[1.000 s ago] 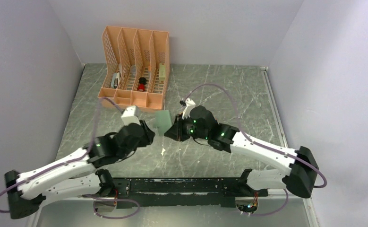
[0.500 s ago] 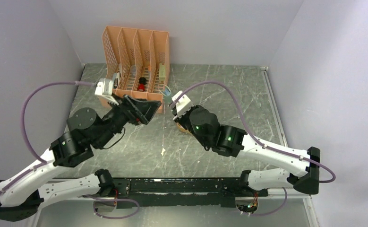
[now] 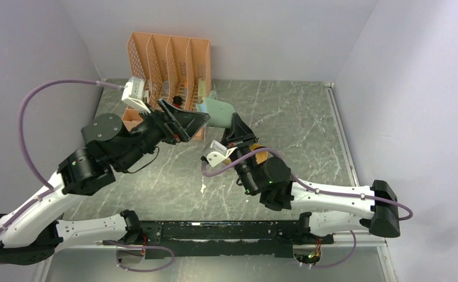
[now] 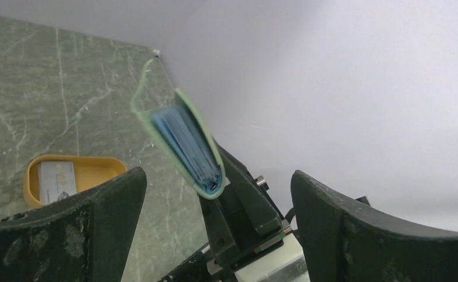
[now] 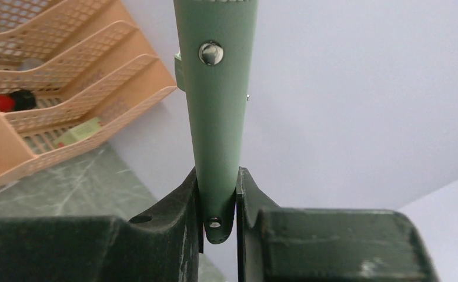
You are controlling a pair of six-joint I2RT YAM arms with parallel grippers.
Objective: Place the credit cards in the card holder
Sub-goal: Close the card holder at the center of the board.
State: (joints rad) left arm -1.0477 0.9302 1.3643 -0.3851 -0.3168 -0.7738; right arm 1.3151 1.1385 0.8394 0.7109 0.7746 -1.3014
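**Right wrist view: card holder clamped and raised, a card left in the tray**

Right wrist footage showed the right gripper [image 5: 217, 197] shut tight on one end of the sage-green card holder [image 5: 216, 106]. The holder stood upright between the fingers, clear of the table, with a metal snap stud [image 5: 211, 52] facing the lens. From the top external camera it hung in the air just in front of the peach organizer [image 3: 167, 59]. The left gripper [image 3: 185, 117] was close beside it, jaws spread wide and holding nothing.

The left wrist camera looked into the holder's slightly parted edge. Pale blue sleeves showed inside, but whether any card already sat in them could not be told. One pale credit card [image 4: 56, 178] lay flat in the yellow tray [image 4: 97, 173] on the marbled table [image 4: 50, 88], well apart from both grippers. No other card was visible.

By these pictures the work seemed partway along. The holder was up and presented, while at least that one card remained to be fetched and slid into a sleeve.

The card bore faint marks too small to read. No brand, label or lettering was legible on the holder, the tray or the organizer.
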